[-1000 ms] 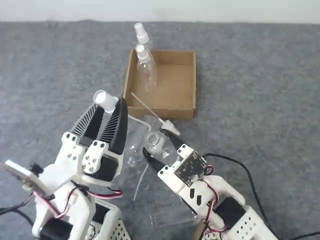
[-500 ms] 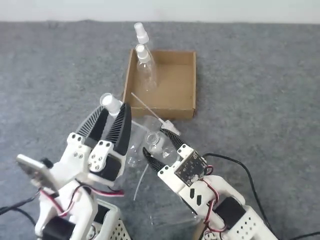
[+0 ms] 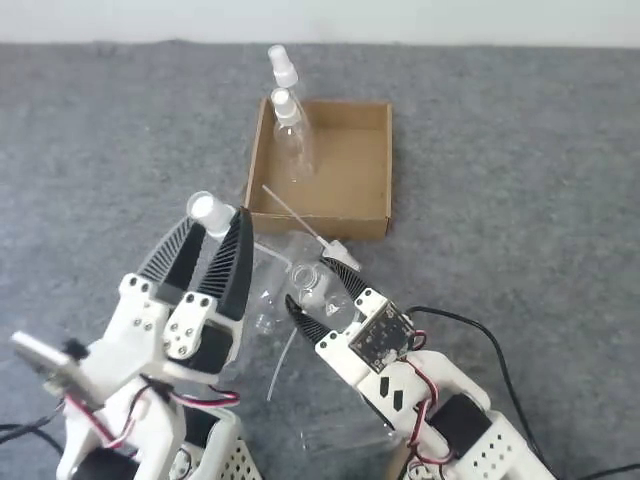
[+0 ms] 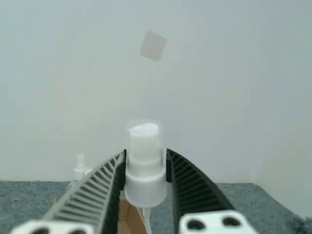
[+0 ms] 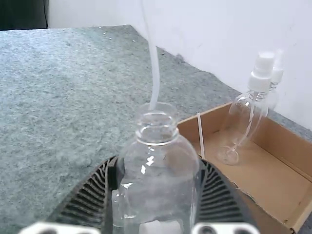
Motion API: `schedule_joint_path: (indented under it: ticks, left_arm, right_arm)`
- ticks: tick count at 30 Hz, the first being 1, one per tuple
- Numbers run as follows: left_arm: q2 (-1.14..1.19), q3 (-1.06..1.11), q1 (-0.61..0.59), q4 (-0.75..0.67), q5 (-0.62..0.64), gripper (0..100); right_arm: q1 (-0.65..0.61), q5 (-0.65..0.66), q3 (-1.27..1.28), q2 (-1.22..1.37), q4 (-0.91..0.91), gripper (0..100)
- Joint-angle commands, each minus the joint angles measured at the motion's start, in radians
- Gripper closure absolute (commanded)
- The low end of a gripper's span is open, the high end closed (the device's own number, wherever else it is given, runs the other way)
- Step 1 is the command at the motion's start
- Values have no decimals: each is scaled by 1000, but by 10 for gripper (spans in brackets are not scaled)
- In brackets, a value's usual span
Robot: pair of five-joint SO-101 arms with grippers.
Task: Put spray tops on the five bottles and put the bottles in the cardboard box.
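My left gripper [image 3: 212, 228] [image 4: 145, 155] is shut on a white spray top [image 3: 205, 209] [image 4: 145, 168], held above the table left of the box. Its thin tube [image 5: 152, 63] hangs down to the open neck of a clear bottle [image 3: 308, 283] [image 5: 156, 170]. My right gripper [image 3: 312, 282] [image 5: 156, 168] is shut on this upright bottle, in front of the cardboard box [image 3: 350, 190] [image 5: 278, 170]. One capped bottle [image 3: 291, 135] [image 5: 243, 117] stands in the box's far left corner. Another capped bottle [image 3: 283, 66] [image 5: 276, 78] shows just behind it.
A loose spray top [image 3: 336, 250] lies at the box's front wall, its tube slanting up over the rim. More clear bottles [image 3: 265, 300] lie between the two arms. Grey carpet stretches to the left and right of the box.
My left gripper swung slightly right with the spray top, then back left and a little lower. The right arm and its bottle have not moved.
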Motion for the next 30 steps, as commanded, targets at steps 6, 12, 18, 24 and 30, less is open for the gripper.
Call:
schedule_joint_path:
  ticks: [6,12,18,24,30]
  left_arm:
    - [-20,-107,2,-26,-11,989]
    - [-20,-104,6,-26,25,989]
    - [-20,-76,29,-28,44,989]
    - [-20,-15,149,-32,-18,989]
    - [-20,-7,155,-28,-25,989]
  right_arm:
    - [-13,17,25,-5,4,929]
    - [-13,15,25,-5,4,929]
    - [-15,15,25,-5,4,929]
    - [-15,15,25,-5,4,929]
    - [-10,17,25,-5,4,929]
